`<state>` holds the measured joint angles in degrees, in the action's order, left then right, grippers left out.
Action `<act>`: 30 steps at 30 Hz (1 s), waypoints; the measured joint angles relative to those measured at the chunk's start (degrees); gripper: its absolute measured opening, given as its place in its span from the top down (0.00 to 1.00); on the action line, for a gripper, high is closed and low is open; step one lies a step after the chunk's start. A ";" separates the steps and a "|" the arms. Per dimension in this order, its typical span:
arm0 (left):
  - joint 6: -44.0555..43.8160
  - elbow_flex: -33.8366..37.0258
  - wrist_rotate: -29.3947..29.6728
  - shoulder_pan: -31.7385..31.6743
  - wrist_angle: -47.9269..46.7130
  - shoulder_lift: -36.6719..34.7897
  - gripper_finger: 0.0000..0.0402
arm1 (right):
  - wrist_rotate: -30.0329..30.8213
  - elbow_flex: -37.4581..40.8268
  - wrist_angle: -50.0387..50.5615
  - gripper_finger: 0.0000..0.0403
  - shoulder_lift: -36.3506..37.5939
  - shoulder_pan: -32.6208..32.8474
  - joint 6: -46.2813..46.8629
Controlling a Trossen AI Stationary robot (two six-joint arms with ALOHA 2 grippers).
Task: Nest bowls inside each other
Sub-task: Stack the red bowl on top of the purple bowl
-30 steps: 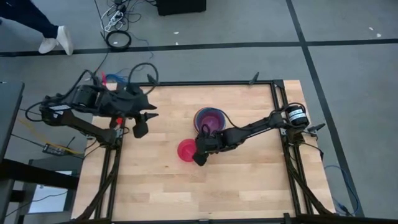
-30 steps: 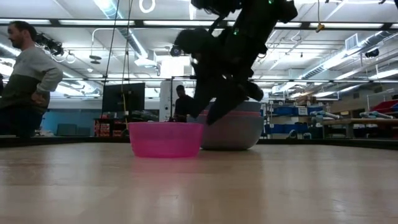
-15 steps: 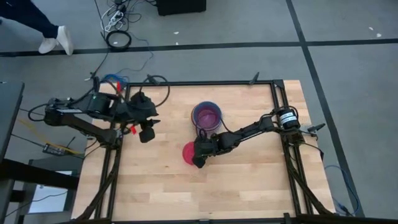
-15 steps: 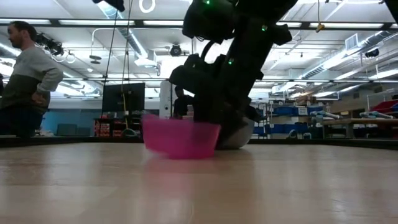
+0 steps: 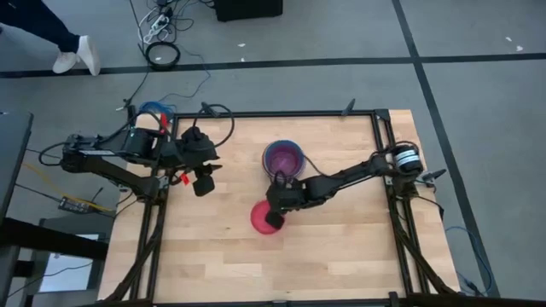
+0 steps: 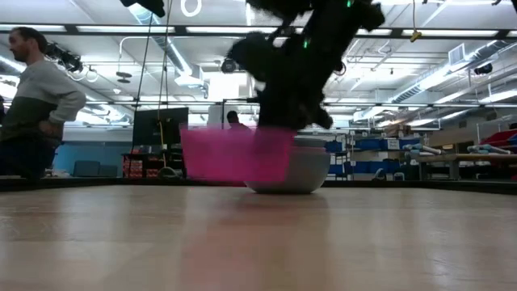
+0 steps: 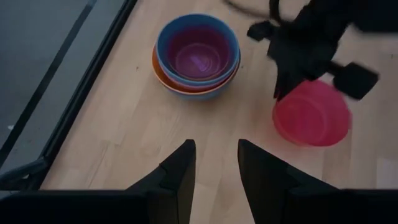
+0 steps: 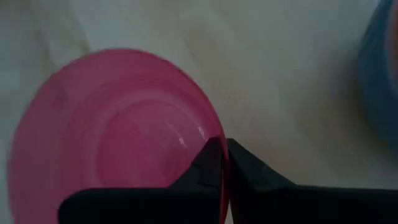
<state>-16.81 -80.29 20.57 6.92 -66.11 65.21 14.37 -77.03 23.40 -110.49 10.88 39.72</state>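
Observation:
A pink bowl (image 5: pixel 263 218) hangs just above the table's middle, with my right gripper (image 5: pixel 275 219) shut on its rim. Behind it, toward the far edge, a stack of bowls (image 5: pixel 284 159) rests on its base. Seen in the left wrist view, the stack (image 7: pixel 196 56) has purple innermost, blue around it, then orange, and blue outermost. In the low view the pink bowl (image 6: pixel 234 153) is blurred and sits in front of the stack (image 6: pixel 300 174). My left gripper (image 7: pixel 217 168) stands open above the table's left part, holding nothing. My right gripper pinches the pink bowl's rim (image 8: pixel 222 144) on the side toward the table's right, one finger (image 8: pixel 208 163) inside the bowl and one outside. The fingers slant down from the right. The bowl hangs clear of the table, roughly upright, its opening up.
A dark metal frame (image 5: pixel 378 162) runs round the wooden table (image 5: pixel 341 256). Bare wood lies in the near half and at the right. Cables (image 5: pixel 158 109) hang off the far left corner. A person (image 6: pixel 36 105) stands in the room beyond the table.
My right gripper has shut on the pink bowl's rim. The bowl first slid and tipped a little toward the near edge, then rose clear of the table. My left gripper has sunk, staying open.

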 joint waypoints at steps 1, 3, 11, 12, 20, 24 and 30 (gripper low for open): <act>0.01 0.00 -0.02 0.00 0.04 0.00 0.68 | 0.56 0.00 0.20 0.99 1.38 0.02 -0.72; 0.02 0.00 0.00 0.01 0.49 0.00 0.68 | 2.70 0.00 1.10 0.99 4.43 0.08 -1.64; 1.69 0.00 0.00 0.00 4.49 0.00 0.68 | 17.62 -0.02 5.87 1.00 16.67 -4.06 -9.17; 1.80 0.00 0.00 0.00 4.98 0.00 0.68 | 18.47 -0.02 6.41 1.00 17.37 -5.31 -10.05; 3.05 -0.04 0.00 0.00 7.06 0.00 0.68 | 18.77 -0.02 11.09 1.00 14.69 -14.51 -15.27; 3.05 -0.04 0.00 0.00 6.93 0.00 0.68 | 13.71 -0.02 13.88 0.97 13.18 -16.69 -14.78; 3.88 -0.04 -0.01 0.02 6.62 0.00 0.68 | 8.10 -0.02 16.28 0.80 13.24 -17.32 -12.97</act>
<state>-12.92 -80.34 20.56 6.94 -59.48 65.21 22.47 -77.06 39.68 -97.25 -6.44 26.75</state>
